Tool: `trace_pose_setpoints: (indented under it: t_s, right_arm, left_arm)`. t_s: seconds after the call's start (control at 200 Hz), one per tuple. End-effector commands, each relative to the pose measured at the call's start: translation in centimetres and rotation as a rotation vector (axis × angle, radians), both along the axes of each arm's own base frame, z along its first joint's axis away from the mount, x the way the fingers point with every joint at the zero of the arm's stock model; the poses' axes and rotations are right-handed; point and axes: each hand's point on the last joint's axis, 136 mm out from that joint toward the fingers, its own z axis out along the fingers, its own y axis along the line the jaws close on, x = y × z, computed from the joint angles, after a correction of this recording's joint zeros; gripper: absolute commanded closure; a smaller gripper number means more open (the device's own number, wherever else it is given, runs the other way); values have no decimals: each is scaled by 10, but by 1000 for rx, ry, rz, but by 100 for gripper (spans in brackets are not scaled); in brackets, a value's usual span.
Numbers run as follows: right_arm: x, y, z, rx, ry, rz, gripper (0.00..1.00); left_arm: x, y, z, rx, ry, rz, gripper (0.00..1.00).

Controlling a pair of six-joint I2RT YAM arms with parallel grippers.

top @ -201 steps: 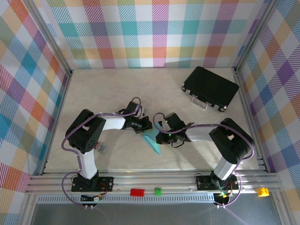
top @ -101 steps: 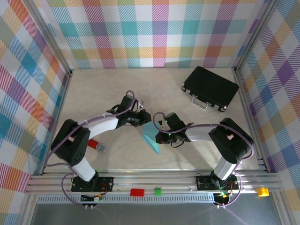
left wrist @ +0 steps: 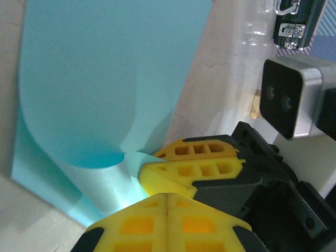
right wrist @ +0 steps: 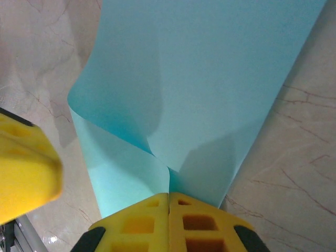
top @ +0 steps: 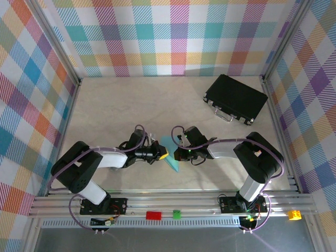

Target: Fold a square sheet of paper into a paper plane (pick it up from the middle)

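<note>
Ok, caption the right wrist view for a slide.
Right gripper pinches the curled light-blue sheet of paper at its near edge, over the marble table.

We count two arms, left arm (top: pixel 107 158) and right arm (top: pixel 226 148), each ending in one gripper. That makes two grippers in all, left gripper (left wrist: pixel 167 197) and right gripper (right wrist: pixel 168 195), with two yellow fingers (left wrist: pixel 142 226) apiece. We log one table (top: pixel 121 105), one light-blue sheet of paper (top: pixel 173 164) and one black case (top: pixel 236 98) with one handle (top: pixel 220 113). We tally three small blocks, one per colour: one red block (top: pixel 154 214), one green block (top: pixel 177 213), one yellow block (top: pixel 294 214).
</note>
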Motion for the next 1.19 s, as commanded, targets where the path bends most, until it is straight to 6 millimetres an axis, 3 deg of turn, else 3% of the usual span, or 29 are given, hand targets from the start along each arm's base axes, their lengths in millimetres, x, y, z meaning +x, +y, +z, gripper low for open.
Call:
trace_pose_setpoints:
  t_s: [0.0, 0.28, 0.485, 0.775, 0.87, 1.07, 1.19]
  right_arm:
    - [-7, -14, -18, -78, 30, -25, 100]
    - [-7, -13, -18, -77, 34, -22, 100]
    - [-8, -14, -20, -80, 37, -22, 100]
    - [-9, -15, -21, -76, 38, -21, 100]
    - [-11, -16, -21, -77, 39, -21, 100]
    - [-11, -18, -22, -84, 38, -25, 100]
    - [-11, -19, -23, -87, 37, -28, 100]
  left_arm:
    - [5, -12, 11, -83, -19, 19, 100]
    - [-2, 1, -5, 68, -3, 3, 100]
    - [-3, 0, -12, 93, 3, -16, 100]
    - [-19, 21, -41, 246, 49, -33, 100]
    - [-18, 23, -33, 245, 19, -29, 100]
    - [-2, 6, 7, 171, -73, -46, 100]
    - [2, 1, 10, 163, -78, -55, 100]
